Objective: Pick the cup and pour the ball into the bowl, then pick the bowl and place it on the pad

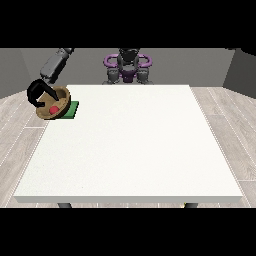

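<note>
The hand at the view's left (36,93) reaches down from its grey arm (55,65) at the table's far left corner, just past the left edge. Its black fingers (46,89) are curled over the left rim of the wooden bowl (59,102), with another black part of the hand hooking round the bowl's outer left side, so the hand has the bowl in its grasp. The bowl is tilted, its opening turned towards the camera, so the inside shows. A small red ball (54,109) lies inside the bowl, low against its wall.

The bowl overlaps the green pad (73,109), which lies flat at the table's left edge near the far corner. Only the pad's right part shows; the rest is hidden behind the bowl. Whether the bowl rests on the pad or is held just above it cannot be told from this view.

The white table (135,145) stretches from there to the near edge. The robot's torso (127,65) stands behind the middle of the far edge. Part of the other hand shows at the view's top right corner, and no cup can be made out.
</note>
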Tool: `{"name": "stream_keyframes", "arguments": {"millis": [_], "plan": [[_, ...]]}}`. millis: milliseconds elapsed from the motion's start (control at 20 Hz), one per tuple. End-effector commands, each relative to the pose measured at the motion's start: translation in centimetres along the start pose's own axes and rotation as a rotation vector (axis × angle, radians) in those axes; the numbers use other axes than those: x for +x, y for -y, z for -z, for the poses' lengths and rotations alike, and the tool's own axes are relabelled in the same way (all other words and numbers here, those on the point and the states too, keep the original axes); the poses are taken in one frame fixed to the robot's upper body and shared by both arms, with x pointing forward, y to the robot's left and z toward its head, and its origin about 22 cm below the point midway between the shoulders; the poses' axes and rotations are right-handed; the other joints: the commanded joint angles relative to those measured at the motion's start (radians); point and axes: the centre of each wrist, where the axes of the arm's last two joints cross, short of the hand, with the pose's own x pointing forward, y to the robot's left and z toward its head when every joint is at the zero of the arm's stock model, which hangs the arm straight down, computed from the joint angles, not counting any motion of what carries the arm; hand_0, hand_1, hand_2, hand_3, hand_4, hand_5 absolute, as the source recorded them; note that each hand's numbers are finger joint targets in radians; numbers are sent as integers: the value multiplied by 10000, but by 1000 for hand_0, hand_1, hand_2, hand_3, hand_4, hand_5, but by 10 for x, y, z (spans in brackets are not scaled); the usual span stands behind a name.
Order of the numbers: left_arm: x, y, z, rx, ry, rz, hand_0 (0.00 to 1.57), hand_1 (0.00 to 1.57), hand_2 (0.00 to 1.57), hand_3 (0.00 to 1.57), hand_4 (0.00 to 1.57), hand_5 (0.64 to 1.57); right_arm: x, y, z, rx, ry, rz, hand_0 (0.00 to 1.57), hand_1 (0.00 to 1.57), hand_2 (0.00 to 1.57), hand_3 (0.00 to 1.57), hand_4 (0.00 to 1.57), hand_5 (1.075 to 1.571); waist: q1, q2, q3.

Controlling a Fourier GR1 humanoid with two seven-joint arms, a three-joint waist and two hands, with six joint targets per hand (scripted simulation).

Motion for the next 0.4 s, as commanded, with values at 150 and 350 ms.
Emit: {"name": "stream_keyframes", "arguments": {"millis": [150, 350], "plan": [[-26, 45, 2, -619, -980, -293, 0, 0, 0, 0, 1190, 1569, -26, -11, -5, 705, -1045, -1322, 0, 0, 0, 0, 0, 1407, 107, -1311, 23], [-34, 23, -10, -220, -1769, 16, 0, 0, 0, 0, 1190, 1569, 36, 14, 6, 974, -789, -1447, 0, 0, 0, 0, 200, 1375, -231, -1962, 5]]}}
